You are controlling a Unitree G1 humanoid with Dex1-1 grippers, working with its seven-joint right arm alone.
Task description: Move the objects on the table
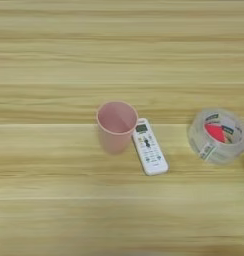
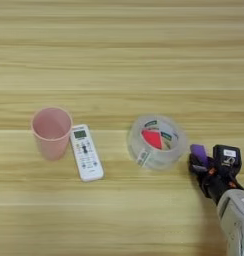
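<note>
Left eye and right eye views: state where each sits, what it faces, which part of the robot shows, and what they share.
Left eye view: on the robot's head, looking down at the wooden table; no part of the robot shows.
Right eye view: same head, same downward look, reaching further right; the right gripper and silver forearm enter at the bottom right, with the purple block at the fingers.
Shared: pink cup, white remote, tape roll.

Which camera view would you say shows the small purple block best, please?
The right eye view: the purple block sits at the pincer, right of the tape roll. The left eye view cuts it off beyond its right edge.
</note>
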